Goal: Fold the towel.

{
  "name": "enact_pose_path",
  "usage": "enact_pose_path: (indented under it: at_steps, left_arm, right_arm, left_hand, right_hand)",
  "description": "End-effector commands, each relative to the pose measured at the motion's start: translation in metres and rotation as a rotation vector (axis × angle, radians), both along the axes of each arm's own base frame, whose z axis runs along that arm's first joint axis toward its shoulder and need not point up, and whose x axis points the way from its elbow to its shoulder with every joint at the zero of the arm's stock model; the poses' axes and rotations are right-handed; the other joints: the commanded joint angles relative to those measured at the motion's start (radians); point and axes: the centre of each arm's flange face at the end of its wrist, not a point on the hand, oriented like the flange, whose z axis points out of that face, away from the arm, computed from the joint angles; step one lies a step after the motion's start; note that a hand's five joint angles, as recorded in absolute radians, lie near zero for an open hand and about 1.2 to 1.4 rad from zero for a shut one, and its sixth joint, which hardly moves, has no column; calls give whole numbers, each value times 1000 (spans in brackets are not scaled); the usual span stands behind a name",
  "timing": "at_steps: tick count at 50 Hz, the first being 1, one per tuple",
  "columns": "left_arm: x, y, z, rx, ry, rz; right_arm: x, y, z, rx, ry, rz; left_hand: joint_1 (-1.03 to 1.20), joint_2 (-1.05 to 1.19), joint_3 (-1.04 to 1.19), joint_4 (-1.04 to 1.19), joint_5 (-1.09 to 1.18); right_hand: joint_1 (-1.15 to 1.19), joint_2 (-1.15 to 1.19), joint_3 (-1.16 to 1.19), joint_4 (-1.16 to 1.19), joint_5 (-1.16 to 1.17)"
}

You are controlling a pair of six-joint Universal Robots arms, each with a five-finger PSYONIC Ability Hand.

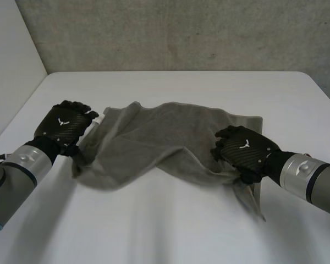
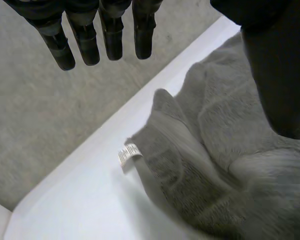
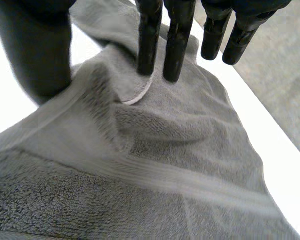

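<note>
A grey towel (image 1: 165, 143) lies rumpled across the middle of the white table (image 1: 170, 225), bunched into folds. My left hand (image 1: 63, 127) is at the towel's left edge. In the left wrist view its fingers (image 2: 112, 35) are straight and hold nothing, and its thumb hangs over the towel (image 2: 225, 150) near a white label (image 2: 129, 154). My right hand (image 1: 245, 149) hovers over the towel's right part. In the right wrist view its fingers (image 3: 177, 40) are straight, two fingertips are above the towel (image 3: 165, 165), and the thumb stands apart beside a raised fold.
The table's far edge meets a grey wall (image 1: 181, 33). A white wall panel (image 1: 11, 55) stands at the left. Bare tabletop lies in front of the towel and behind it.
</note>
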Motion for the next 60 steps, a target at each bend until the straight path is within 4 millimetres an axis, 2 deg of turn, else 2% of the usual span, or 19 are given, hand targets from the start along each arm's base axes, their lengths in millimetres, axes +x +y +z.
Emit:
enact_pose_path:
  at_steps: [1,8,10,13,19,28,35,40,48,52,60]
  left_arm:
    - [3,13,-9,131,-23,8]
    - [4,27,-10,190,-29,3]
    - [4,38,-8,214,-30,-4]
    - [3,44,-8,220,-31,-12]
    - [-2,73,-8,227,-40,-48]
    - [-3,88,-18,262,-64,-63]
    - [-5,89,-21,261,-74,-63]
    - [-5,82,-28,236,-94,-19]
    - [-10,77,-51,210,-198,9]
    - [-12,74,-55,191,-201,11]
    - [-20,71,-63,163,-205,4]
  right_arm:
    - [-6,4,-4,137,-11,-125]
    - [-12,16,-2,269,-76,-217]
    - [-15,23,-1,298,-123,-250]
    - [-18,30,0,274,-153,-271]
    - [-29,41,0,214,-175,-311]
    - [-36,54,-9,187,-161,-365]
    - [-40,56,-17,208,-169,-406]
    - [-43,50,-21,238,-239,-460]
    - [-44,49,-25,285,-283,-491]
    - [-43,46,-28,294,-307,-503]
    - [-41,41,-51,373,-308,-533]
  left_hand:
    - [-89,-65,-38,-47,-49]
    - [-89,-65,-38,-47,-49]
    - [-89,-65,-38,-47,-49]
    - [-89,-65,-38,-47,-49]
    - [-89,-65,-38,-47,-49]
    - [-80,-56,-38,-47,-40]
    - [-71,-47,-38,-47,-32]
    - [-68,-45,-38,-47,-29]
    - [-68,-45,-38,-47,-29]
    - [-71,-47,-38,-47,-32]
    - [-54,-30,-38,-47,-14]
  right_hand:
    - [-539,-580,16,28,-358]
    - [-539,-580,16,28,-358]
    - [-539,-580,16,28,-358]
    - [-539,-580,16,28,-358]
    - [-539,-580,16,28,-358]
    - [-539,-580,16,28,-358]
    - [-539,-580,16,28,-358]
    - [-539,-580,16,28,-358]
    - [-521,-562,16,28,-358]
    - [-521,-562,16,28,-358]
    - [-448,-489,16,28,-358]
